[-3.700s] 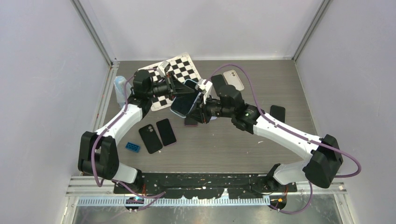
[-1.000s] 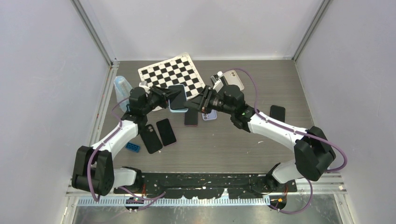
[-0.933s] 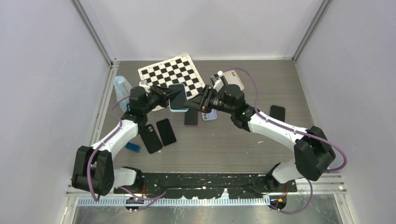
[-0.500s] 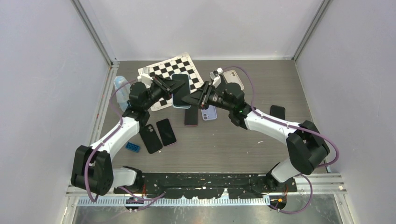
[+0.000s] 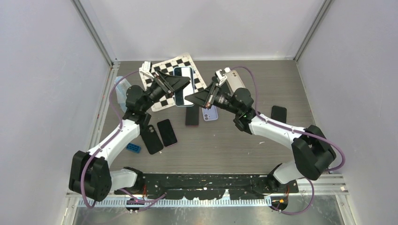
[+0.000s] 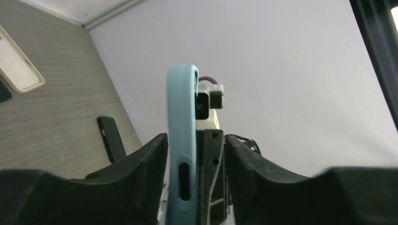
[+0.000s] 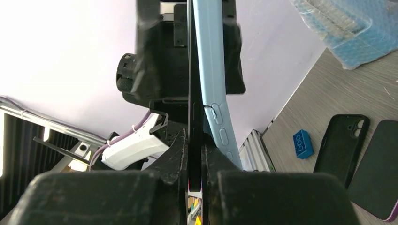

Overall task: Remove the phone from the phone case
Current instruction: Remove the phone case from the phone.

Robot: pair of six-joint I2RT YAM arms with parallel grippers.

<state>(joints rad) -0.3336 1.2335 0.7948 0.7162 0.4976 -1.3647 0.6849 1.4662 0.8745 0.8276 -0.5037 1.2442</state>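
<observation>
A phone in a light blue case (image 5: 183, 86) is held in the air over the checkerboard, between both grippers. My left gripper (image 5: 179, 87) is opening around the case; in the left wrist view the blue case edge (image 6: 182, 154) stands upright between its jaws (image 6: 196, 140), with a black finger of the other gripper pressed beside it. My right gripper (image 5: 195, 97) is shut on the dark phone edge (image 7: 195, 117); its fingers (image 7: 183, 154) pinch it tightly. The blue case (image 7: 213, 93) bends away to the right of the phone there.
A checkerboard sheet (image 5: 199, 75) lies at the back. On the table lie a black case (image 5: 151, 139), a dark phone (image 5: 166, 132), a blue brick (image 5: 133, 148), another dark phone (image 5: 191, 116), a lilac phone (image 5: 210, 114), a beige case (image 5: 234, 80), a black case (image 5: 279, 114).
Both grippers have lifted the cased phone up and toward the back, over the checkerboard. The phone now lies nearly flat between them.
</observation>
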